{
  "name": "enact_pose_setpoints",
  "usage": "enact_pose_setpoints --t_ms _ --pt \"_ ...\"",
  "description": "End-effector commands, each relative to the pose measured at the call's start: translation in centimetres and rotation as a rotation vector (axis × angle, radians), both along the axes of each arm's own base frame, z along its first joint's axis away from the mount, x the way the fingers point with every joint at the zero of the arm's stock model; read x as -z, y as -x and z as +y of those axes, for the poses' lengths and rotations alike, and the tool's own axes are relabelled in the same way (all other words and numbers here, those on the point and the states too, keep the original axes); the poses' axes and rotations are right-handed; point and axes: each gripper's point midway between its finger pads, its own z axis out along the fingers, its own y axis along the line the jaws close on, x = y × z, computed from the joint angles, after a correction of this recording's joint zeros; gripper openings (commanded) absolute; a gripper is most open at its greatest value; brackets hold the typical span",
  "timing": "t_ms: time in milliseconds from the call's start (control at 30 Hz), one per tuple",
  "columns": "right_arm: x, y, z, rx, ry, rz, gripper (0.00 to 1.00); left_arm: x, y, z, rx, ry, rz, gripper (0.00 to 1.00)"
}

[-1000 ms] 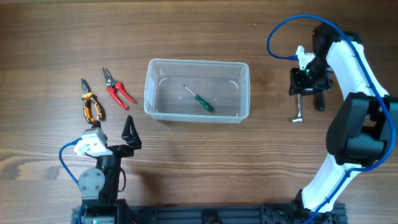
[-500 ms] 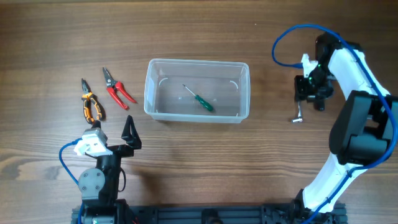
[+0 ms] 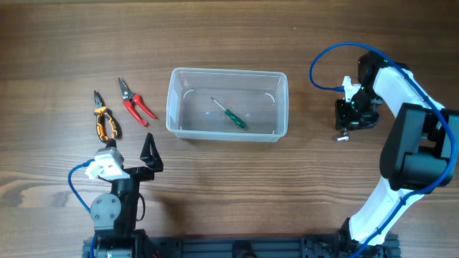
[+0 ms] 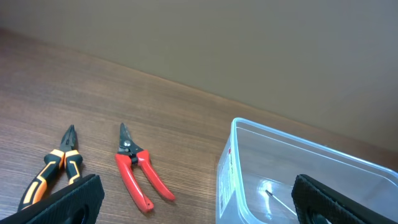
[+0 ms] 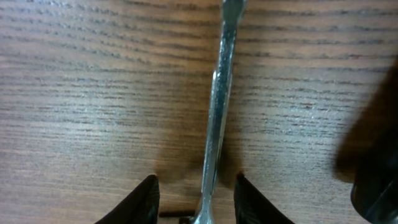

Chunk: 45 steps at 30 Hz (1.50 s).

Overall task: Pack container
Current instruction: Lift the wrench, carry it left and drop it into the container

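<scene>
Right of the container (image 3: 226,72) – mid bench (image 3: 215,179), screwdriver (image 3: 232,116) already inside – the right fingers (image 5: 144,200) have been lowered astride the wrench (image 5: 217,112), partly open, nothing gripped yet, so a grasp seems imminent; the left fingers (image 4: 62,202) are spread wide, empty.

No legible text, no labels, no numbers (nothing readable in any view)

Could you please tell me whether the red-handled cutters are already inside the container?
No, the red-handled cutters lie on the table left of the container, beside the orange-handled pliers.
</scene>
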Motion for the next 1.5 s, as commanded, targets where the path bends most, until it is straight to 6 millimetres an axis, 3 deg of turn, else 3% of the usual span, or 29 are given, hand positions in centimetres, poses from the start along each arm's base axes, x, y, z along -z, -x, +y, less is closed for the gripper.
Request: enact_pose_setpoints --t_ms 0,133,333,500,633,700,800,900,967,1000,1167,1267,1367,1467 --pt "1.5 1.4 0.3 0.014 -0.013 0.043 0.33 0.2 0.0 -0.3 0.017 -0.023 0.002 1.0" --pt "1.5 1.4 0.3 0.013 -0.013 0.043 0.04 0.2 0.0 -0.3 0.017 -0.023 0.002 1.0" --pt "1.2 1.1 0.5 0.015 -0.025 0.035 0.04 0.2 0.0 -0.3 0.017 -0.023 0.002 1.0" --pt "-1.7 -2.0 0.8 0.001 -0.049 -0.058 0.04 0.2 0.0 -0.3 0.017 -0.023 0.002 1.0" --pt "-8.7 -7.0 1.4 -0.064 -0.029 -0.255 0.04 0.2 0.0 -0.3 0.017 -0.023 0.002 1.0" --pt "-13.2 -9.4 2.3 -0.1 -0.024 -0.383 0.04 0.2 0.0 -0.3 0.017 -0.023 0.002 1.0" --pt "-20.1 -11.5 6.1 -0.222 -0.073 -0.573 0.04 0.2 0.0 -0.3 0.017 -0.023 0.002 1.0" --pt "-23.4 -11.5 10.4 -0.354 -0.086 -0.661 0.04 0.2 0.0 -0.3 0.017 -0.023 0.002 1.0" --pt "-23.9 -10.3 14.7 -0.532 -0.109 -0.669 0.04 0.2 0.0 -0.3 0.017 -0.023 0.002 1.0" --pt "-23.7 -8.3 19.5 -0.751 -0.149 -0.652 0.04 0.2 0.0 -0.3 0.017 -0.023 0.002 1.0" --pt "-23.5 -4.8 27.0 -1.108 -0.185 -0.659 0.04 0.2 0.0 -0.3 0.017 -0.023 0.002 1.0" --pt "-22.8 -2.5 30.3 -1.297 -0.209 -0.652 0.04 0.2 0.0 -0.3 0.017 -0.023 0.002 1.0" --pt "-21.1 -1.8 31.3 -1.369 -0.216 -0.62 0.04 0.2 0.0 -0.3 0.017 -0.023 0.002 1.0" --pt "-17.4 -1.6 31.3 -1.398 -0.225 -0.525 0.04 0.2 0.0 -0.3 0.017 -0.023 0.002 1.0"
